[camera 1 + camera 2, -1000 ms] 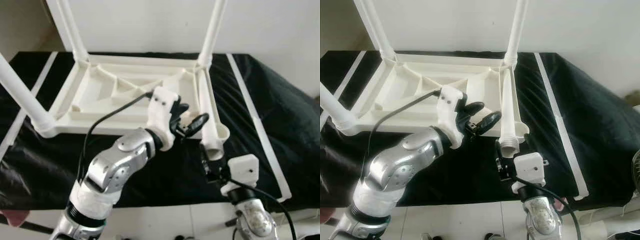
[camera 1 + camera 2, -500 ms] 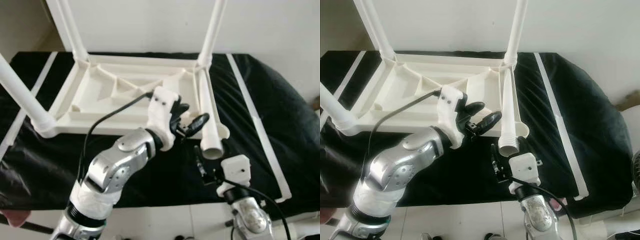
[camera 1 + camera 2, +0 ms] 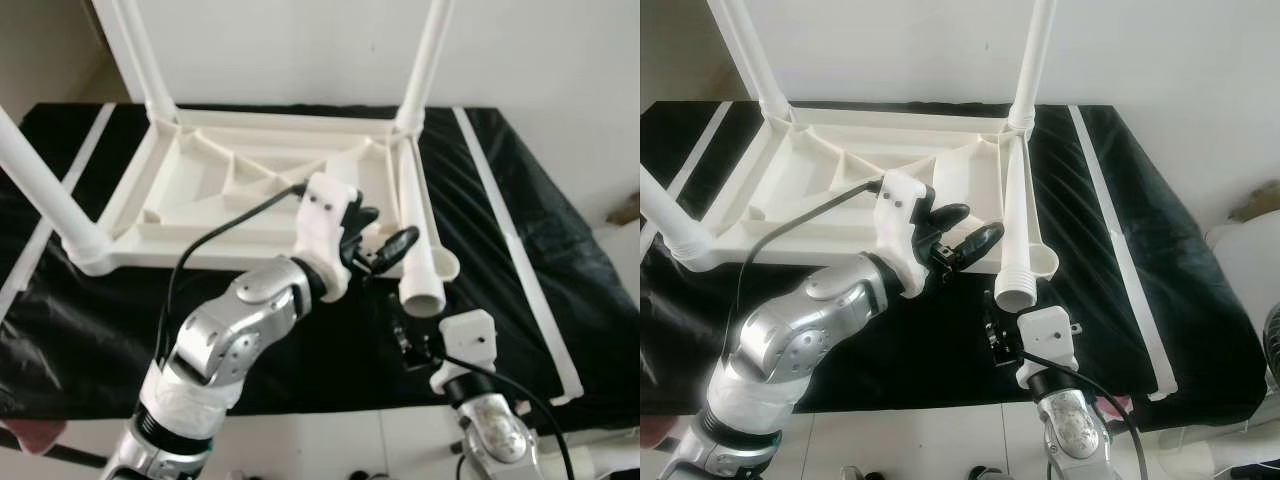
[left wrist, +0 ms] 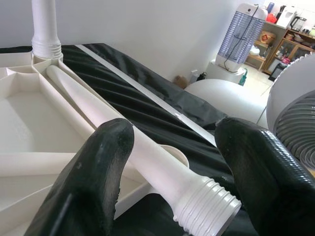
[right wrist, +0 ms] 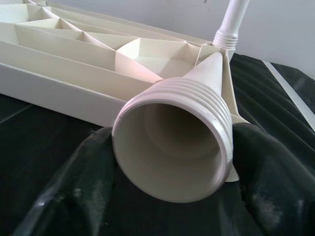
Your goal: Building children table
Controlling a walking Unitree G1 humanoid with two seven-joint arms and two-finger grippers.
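1. While the upturned table rests on the black bed, a loose leg lies along its rim, awaiting fitting.
2. Left gripper hovers open beside it; right gripper has the leg's threaded end between its fingers.

Lighting is bright, diffuse daylight, overexposing the white wall and table frame in the soft, slightly hazy eye views, while both wrist views are sharper, with near black fingers out of focus and dark cloth underexposed.
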